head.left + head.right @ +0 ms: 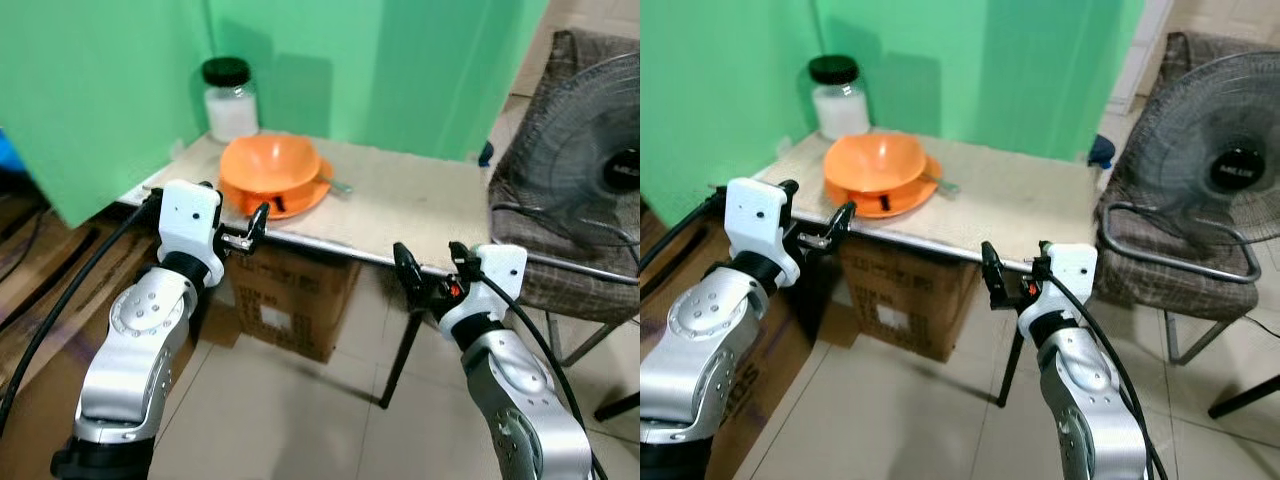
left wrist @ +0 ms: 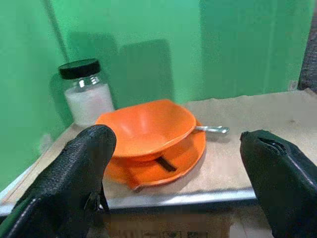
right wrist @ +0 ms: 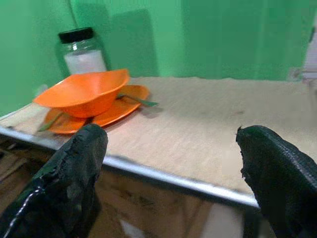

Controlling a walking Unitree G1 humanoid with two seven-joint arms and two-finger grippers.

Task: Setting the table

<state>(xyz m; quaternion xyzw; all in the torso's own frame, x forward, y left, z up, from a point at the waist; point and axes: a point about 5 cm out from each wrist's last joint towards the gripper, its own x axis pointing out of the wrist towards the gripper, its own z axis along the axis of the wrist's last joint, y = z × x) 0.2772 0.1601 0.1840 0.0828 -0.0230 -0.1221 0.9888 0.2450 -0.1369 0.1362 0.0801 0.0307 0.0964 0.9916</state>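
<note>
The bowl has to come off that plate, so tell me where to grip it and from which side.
Best taken by its rim: the orange bowl sits upright on the orange plate, its thin flared wall suiting a two-finger pinch. Come from the table's front edge, where the open left gripper already faces it; the jar blocks the back.

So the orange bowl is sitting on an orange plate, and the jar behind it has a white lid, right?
Not quite. The orange bowl does sit on the orange plate, and the jar does stand behind it, but its lid is black, not white; only the contents are white. The left wrist view shows this clearly.
</note>
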